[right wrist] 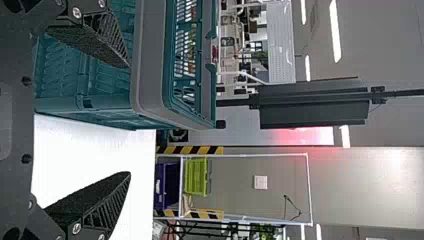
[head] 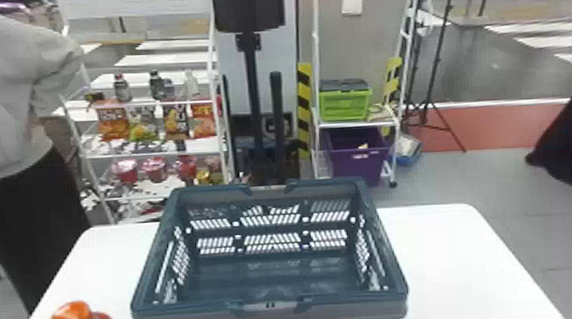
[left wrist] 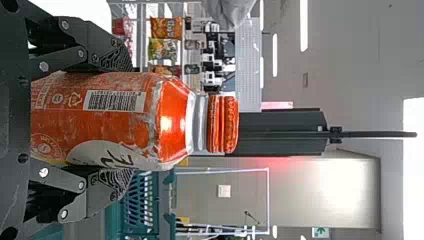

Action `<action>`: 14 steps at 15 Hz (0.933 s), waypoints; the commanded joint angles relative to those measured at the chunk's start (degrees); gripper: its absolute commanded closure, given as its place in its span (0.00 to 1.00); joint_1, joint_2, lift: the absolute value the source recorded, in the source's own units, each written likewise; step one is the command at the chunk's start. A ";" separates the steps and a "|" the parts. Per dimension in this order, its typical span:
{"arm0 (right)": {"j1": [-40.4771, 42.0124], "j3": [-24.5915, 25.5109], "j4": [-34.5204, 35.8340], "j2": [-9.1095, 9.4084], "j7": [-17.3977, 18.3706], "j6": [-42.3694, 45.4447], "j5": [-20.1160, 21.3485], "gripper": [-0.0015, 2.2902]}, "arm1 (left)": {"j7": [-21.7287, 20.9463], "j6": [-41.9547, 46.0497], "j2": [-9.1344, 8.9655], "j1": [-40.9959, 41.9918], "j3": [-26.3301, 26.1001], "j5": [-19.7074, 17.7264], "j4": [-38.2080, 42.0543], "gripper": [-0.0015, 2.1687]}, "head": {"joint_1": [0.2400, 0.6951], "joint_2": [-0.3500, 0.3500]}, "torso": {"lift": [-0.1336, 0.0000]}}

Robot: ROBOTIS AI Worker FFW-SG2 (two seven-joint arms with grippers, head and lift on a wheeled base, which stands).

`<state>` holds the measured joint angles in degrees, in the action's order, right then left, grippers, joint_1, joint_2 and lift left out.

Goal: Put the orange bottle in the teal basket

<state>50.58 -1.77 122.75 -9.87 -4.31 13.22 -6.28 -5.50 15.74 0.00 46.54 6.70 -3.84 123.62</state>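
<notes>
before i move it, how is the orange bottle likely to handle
The orange bottle would probably roll if laid down, given its round body. Its glossy wrap might slip slightly in the left gripper, and its creased shoulder hints that it may give when squeezed.

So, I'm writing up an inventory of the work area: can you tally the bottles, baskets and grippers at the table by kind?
Bottles: 1, the orange bottle, between the fingers of the left gripper
Baskets: 1, the teal basket
Grippers: 2, the left gripper and the right gripper
Total: 4
</notes>
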 commanded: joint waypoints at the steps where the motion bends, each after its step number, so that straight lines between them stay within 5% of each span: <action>1: -0.22 0.01 -0.41 0.11 0.00 0.00 -0.05 0.06 | -0.82 -4.45 -0.15 -1.10 0.86 -0.12 3.65 0.27 | 0.57 0.50 | 1.00; 12: -0.31 0.27 -1.64 0.64 0.00 0.00 0.30 0.06 | -9.26 -37.67 -0.15 -18.06 1.92 2.34 12.09 0.27 | 0.57 0.50 | 1.00; 14: -0.04 0.36 -1.55 0.99 0.00 0.00 0.57 0.06 | -11.63 -42.95 1.85 -22.81 0.51 3.92 9.71 0.27 | 0.57 0.50 | 1.00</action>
<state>50.39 -1.45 121.14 -9.14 -4.31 13.22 -5.88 -16.57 -23.70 0.72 26.91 8.11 -1.00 134.89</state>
